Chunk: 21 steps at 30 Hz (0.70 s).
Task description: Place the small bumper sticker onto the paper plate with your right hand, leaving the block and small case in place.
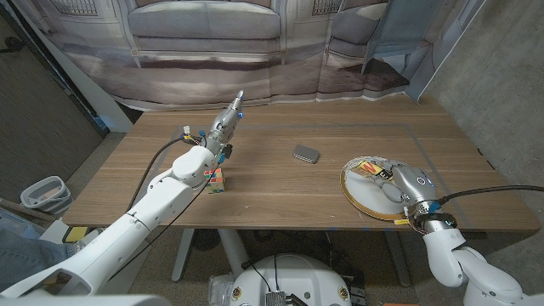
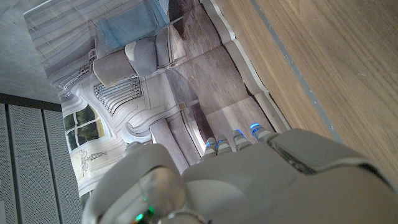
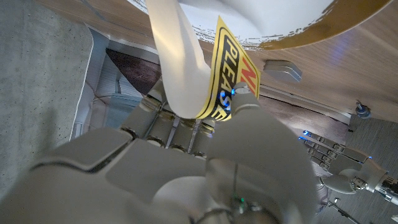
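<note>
Wood table: my right hand [image 1: 410, 189] over plate [image 1: 355, 197], pinching sticker [image 3: 225, 74].
Sticker's thin, floppy, light; I'd hold by edge. Left hand [image 1: 223, 126] off far side, open.

the small bumper sticker [image 3: 219, 68] was a yellow strip with black and red letters, curled and bent, held over the paper plate [image 1: 361, 201] near the table's right front edge. the plate was round, white inside with a gold-brown rim. the block [image 1: 218, 179], a cube with many coloured squares, stood on the left part of the table. the small case [image 1: 306, 154], grey and flat, lay closed near the table's middle, well apart from both.
</note>
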### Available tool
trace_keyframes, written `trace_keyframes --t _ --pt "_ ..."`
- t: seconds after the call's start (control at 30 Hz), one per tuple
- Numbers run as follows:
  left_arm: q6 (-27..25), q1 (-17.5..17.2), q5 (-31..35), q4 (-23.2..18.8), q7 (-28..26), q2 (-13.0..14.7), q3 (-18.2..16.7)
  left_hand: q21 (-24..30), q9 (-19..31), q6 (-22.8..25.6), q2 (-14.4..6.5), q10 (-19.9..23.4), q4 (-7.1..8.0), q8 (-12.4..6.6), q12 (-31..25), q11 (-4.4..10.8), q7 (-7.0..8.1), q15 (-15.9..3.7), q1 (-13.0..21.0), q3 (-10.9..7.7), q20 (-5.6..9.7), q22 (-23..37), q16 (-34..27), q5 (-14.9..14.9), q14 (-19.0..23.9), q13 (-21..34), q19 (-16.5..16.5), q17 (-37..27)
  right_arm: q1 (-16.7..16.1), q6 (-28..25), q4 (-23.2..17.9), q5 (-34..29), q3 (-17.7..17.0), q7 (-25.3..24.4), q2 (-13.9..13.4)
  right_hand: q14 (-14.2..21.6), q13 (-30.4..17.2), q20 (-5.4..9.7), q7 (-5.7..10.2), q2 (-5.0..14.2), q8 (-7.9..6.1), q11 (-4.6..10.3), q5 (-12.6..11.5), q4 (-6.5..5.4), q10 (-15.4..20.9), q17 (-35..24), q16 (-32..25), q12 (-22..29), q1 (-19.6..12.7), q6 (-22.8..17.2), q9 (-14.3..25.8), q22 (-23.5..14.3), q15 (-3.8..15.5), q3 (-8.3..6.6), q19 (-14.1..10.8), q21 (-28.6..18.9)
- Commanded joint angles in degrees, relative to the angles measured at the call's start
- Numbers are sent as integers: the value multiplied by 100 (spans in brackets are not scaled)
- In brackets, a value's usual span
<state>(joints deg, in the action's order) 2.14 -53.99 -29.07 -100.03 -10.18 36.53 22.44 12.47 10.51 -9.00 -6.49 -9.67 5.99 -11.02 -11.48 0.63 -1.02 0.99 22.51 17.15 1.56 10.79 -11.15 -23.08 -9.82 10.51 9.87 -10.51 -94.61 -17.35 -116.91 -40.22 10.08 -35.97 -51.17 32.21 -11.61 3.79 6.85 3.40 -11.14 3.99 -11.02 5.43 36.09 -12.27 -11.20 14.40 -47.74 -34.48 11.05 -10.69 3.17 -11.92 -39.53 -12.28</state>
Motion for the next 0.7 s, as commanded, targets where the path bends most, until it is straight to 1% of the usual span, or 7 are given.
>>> trace_keyframes --t 0.03,0.23,0.37,0.47,0.57,0.7 --pt "91 6 -21 82 31 -36 -4 -33 31 -30 -15 -428 0 -29 -6 -6 -6 -15 66 30 -2 24 16 6 -502 24 973 -34 16 -135 -97 42 -3 95 -32 -39 -10 139 -9 -48 20 -13 -7 -28 -40 3 12 -24 126 42 12 -3 445 59 13 18" --pt "110 13 -15 113 52 -37 5 -34 31 -32 -17 -435 2 -29 -4 -13 -5 -5 68 32 -4 24 18 7 -509 24 976 -34 15 -215 -140 45 4 192 -65 -56 -13 109 -21 -114 23 -26 -12 -67 -46 2 10 -27 238 67 11 -3 435 123 22 23" --pt "126 35 -20 153 71 -54 12 -34 31 -26 -18 -435 2 -31 -5 -13 -8 -6 70 33 -8 24 16 7 -506 24 979 -34 4 -309 -192 39 0 272 -82 -92 -16 58 -41 -167 34 -34 -22 -102 -94 2 15 -46 336 115 11 -1 414 177 57 39" --pt "143 49 -33 184 95 -70 17 -34 31 -26 -19 -439 3 -32 -4 9 -10 -5 72 34 -9 24 16 7 -507 24 980 -34 -2 -350 -218 45 -10 307 -93 -114 -18 34 -42 -196 32 -23 -31 -118 -124 4 19 -58 386 126 11 -1 365 205 70 45" --pt "151 60 -33 208 106 -72 17 -34 31 -24 -20 -443 4 -33 -3 0 -13 -6 73 35 -12 24 17 8 -511 24 982 -34 6 -429 -253 39 -6 361 -91 -135 -20 18 -39 -212 37 -45 -43 -130 -137 5 22 -62 422 155 11 0 374 223 107 60" --pt "143 63 -39 213 105 -68 9 -34 31 -25 -20 -440 4 -32 -5 -9 -13 -6 74 35 -12 24 17 8 -512 24 981 -34 22 -502 -283 40 0 434 -104 -169 -22 -16 -57 -243 45 -67 -57 -149 -177 6 28 -76 479 201 12 1 329 254 133 69"
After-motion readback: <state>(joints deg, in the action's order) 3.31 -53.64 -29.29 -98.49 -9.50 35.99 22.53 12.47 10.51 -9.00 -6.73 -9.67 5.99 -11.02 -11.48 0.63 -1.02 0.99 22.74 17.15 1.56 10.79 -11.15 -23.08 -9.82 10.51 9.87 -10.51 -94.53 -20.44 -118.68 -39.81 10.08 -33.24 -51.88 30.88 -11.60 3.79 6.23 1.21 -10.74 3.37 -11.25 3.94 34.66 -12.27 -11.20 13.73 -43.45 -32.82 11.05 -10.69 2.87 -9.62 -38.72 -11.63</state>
